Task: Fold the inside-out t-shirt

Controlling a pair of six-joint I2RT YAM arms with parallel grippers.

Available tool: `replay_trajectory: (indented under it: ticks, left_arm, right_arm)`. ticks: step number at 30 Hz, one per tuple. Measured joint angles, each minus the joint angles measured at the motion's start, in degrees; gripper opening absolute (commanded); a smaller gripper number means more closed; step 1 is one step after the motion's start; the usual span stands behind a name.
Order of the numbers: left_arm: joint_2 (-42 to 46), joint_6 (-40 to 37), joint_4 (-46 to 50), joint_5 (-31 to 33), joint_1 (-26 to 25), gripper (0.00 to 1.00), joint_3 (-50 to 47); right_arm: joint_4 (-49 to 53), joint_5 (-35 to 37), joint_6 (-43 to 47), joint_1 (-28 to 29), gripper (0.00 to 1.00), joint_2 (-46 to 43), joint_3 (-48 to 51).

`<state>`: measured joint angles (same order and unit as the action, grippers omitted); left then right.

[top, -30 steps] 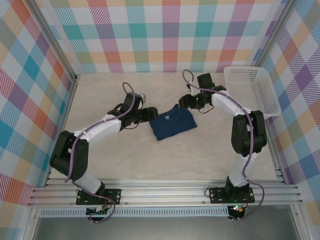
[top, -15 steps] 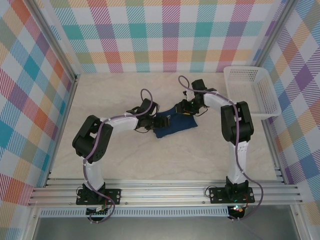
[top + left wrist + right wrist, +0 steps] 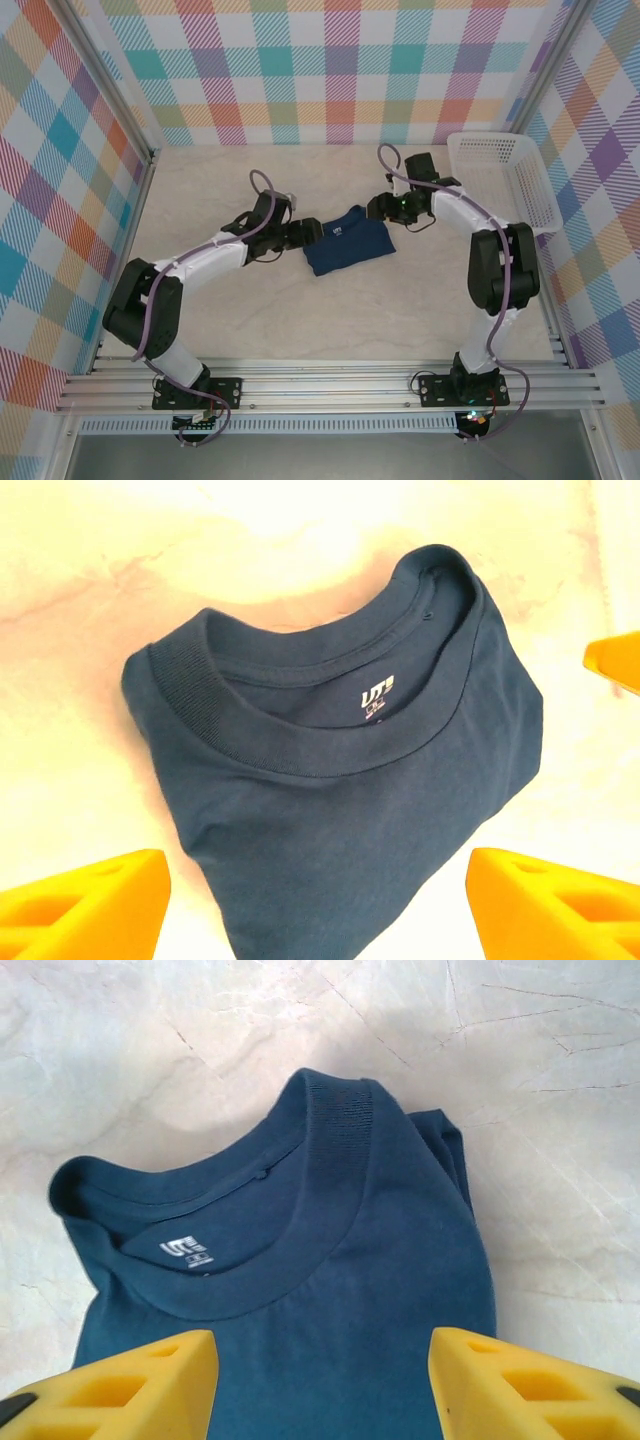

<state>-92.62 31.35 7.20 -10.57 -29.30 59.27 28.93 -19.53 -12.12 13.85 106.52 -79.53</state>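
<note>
Withdrew left pincer (image 3: 316,232) and right pincer (image 3: 377,209) from navy t-shirt (image 3: 347,248); both open, empty. Fold on desk (image 3: 250,310) judged finished.

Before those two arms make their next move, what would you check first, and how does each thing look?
1. T-shirt folded into a compact bundle, collar and white label on top: ok.
2. Left gripper open, nothing between its fingers: ok.
3. Right gripper open, nothing held: ok.
4. Both grippers lifted off the cloth: ok; they sit at opposite edges of the bundle.
5. Layers underneath lying flat: cannot tell, the top layer hides them.
6. Basket standing apart from the bundle, at the table's right side: ok.
</note>
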Motion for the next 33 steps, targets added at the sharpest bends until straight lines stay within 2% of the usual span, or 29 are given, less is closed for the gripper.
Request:
replay_trajectory:
  ticks: [11, 19, 29, 33]
  left_arm:
    - [-12.8, 5.5, -1.3, -8.3, 0.6, 0.82, 1.0]
    - [-14.8, 8.2, -4.0, -10.4, 1.0, 0.78, 2.5]
    - [-18.7, 9.4, -4.0, -11.4, 0.8, 0.58, 6.6]
    - [-20.8, 9.4, -3.7, -11.5, 0.5, 0.47, 9.1]
  right_arm:
    - [-1.6, -0.6, -2.3, 0.0, 0.56, 5.1, 3.5]
    - [-3.6, -2.0, -3.6, 0.0, 0.51, 5.3, 5.3]
    - [-4.1, -2.7, -4.2, 0.5, 0.50, 5.3, 5.7]
    - [-4.1, -2.7, -4.3, 0.6, 0.49, 5.3, 5.7]
